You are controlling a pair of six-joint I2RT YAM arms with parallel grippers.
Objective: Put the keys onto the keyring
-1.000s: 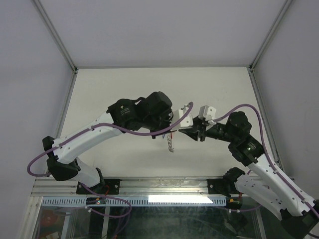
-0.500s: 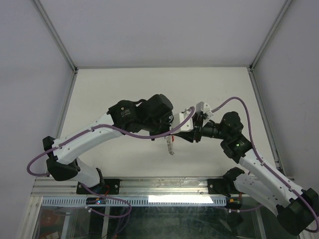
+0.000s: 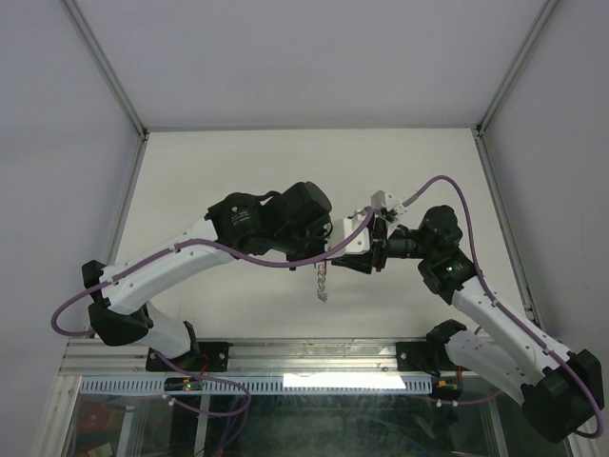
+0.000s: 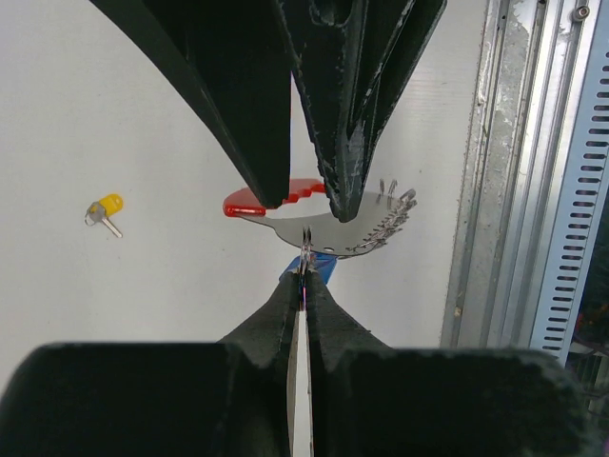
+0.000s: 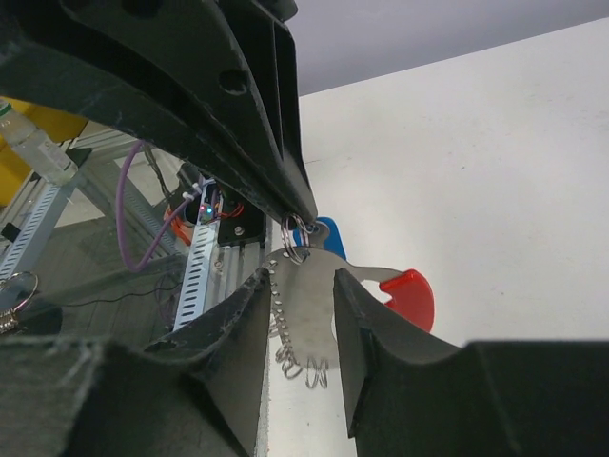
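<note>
Left gripper (image 4: 304, 274) pinches shut on the keyring's (image 4: 354, 228) thin, slippery wire ring, above the table's (image 4: 76, 314) near edge; right gripper (image 5: 303, 281) straddles its stiff plate — grip unclear. Yellow key (image 4: 103, 208) — light, best taken by its plastic head — lies farther in.

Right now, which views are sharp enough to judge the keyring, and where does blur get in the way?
Top external: evenly lit and sharp, but the keyring is tiny. Left wrist: the yellow key is crisp; the left gripper is a dark blur. Right wrist: the right gripper is blurred too, the keyring readable.
</note>
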